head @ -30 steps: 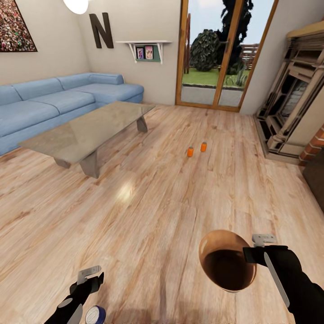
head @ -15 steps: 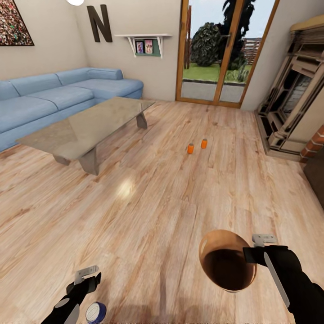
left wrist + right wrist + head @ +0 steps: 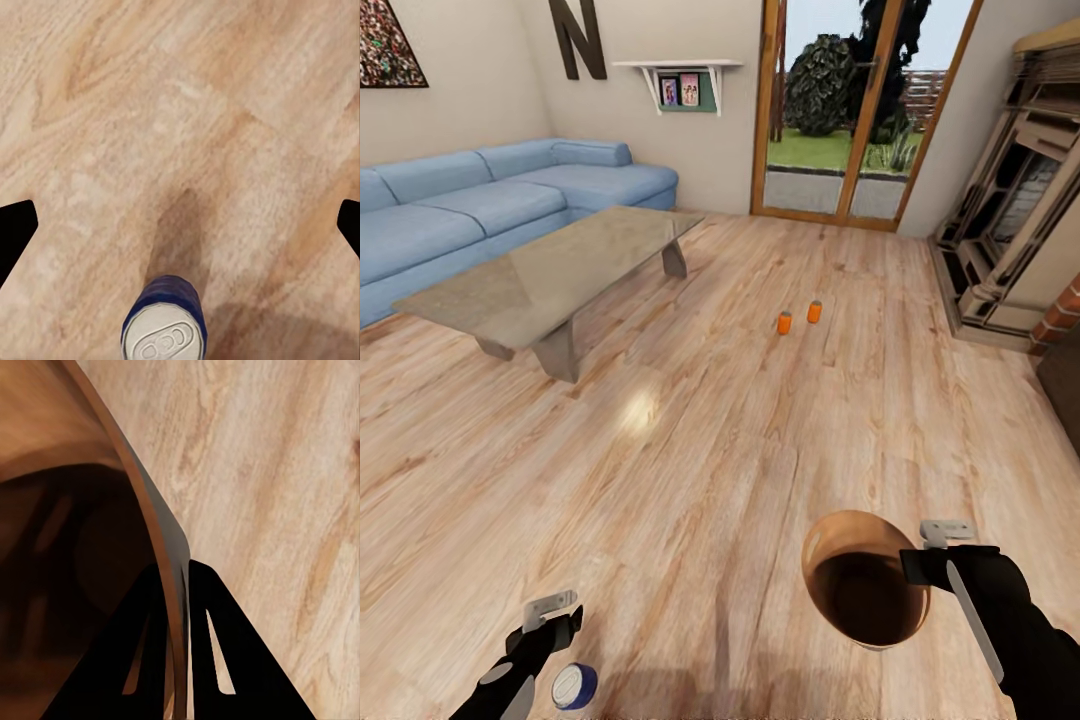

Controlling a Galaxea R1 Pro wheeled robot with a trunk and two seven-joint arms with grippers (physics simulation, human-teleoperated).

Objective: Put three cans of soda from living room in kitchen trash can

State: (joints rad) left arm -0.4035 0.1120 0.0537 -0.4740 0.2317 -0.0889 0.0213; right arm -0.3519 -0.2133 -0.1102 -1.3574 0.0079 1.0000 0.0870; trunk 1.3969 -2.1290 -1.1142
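Two orange cans of soda [image 3: 784, 322] [image 3: 814, 312] stand close together on the living room's wood floor, well ahead of me, between the low table and the fireplace. My right gripper [image 3: 916, 561] [image 3: 184, 585] is shut on the rim of the brown trash can [image 3: 865, 580] [image 3: 75, 547], which hangs tilted above the floor with its dark inside facing me. Low at the near left, my left gripper [image 3: 550, 618] [image 3: 180, 229] is open with nothing between its fingers.
A blue can with a white pull-tab top [image 3: 573, 687] [image 3: 165, 322] stands on the floor just beside my left gripper. The grey low table [image 3: 550, 275] and blue sofa [image 3: 480, 205] are at the left, glass doors [image 3: 840, 110] ahead, fireplace [image 3: 1010, 240] at the right.
The whole picture has shifted, so the camera has moved: the wall items sit higher and the room looks slightly closer. Both arms and the held trash can keep their places in view.
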